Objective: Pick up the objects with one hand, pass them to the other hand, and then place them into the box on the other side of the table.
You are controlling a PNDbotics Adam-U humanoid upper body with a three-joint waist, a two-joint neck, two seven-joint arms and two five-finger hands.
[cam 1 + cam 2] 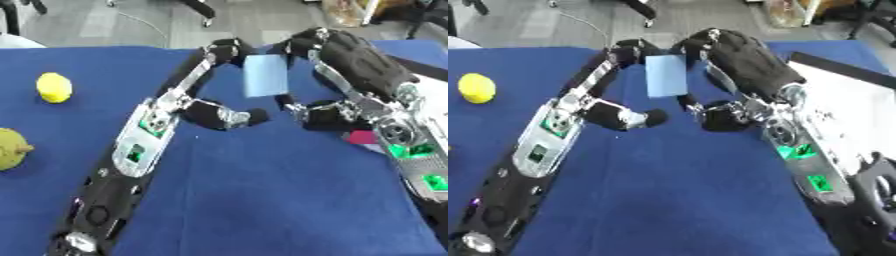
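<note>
Currently I log the following on the blue table (262, 200).

Item one: a light blue block (265, 75), flat and rectangular, held up above the cloth near the middle of the far half of the table. It stands roughly upright, its broad face toward my camera.

Item two: my left hand (179, 95), coming in from the lower left on a black and silver arm. Its long fingers reach up and curl at the tips against the upper left corner of the block; the thumb (229, 116) juts out to the right below the block, apart from it.

Item three: my right hand (350, 65), coming in from the right side, black-backed. Its fingers arch over the top right of the block and touch that edge; the thumb (319, 111) points left beneath the block, its tip facing the left thumb across a small gap. Both hands are on the block at once. I cannot tell which one carries it.

Item four: a yellow lemon (54, 87), lying on the cloth at the left, well apart from both hands.

Item five: a yellow-green pear (12, 149), at the left edge, nearer to me than the lemon.

Item six: a white box (850, 115) on the right side of the table, behind my right arm. A small pink thing (360, 137) shows beside the right wrist.
</note>
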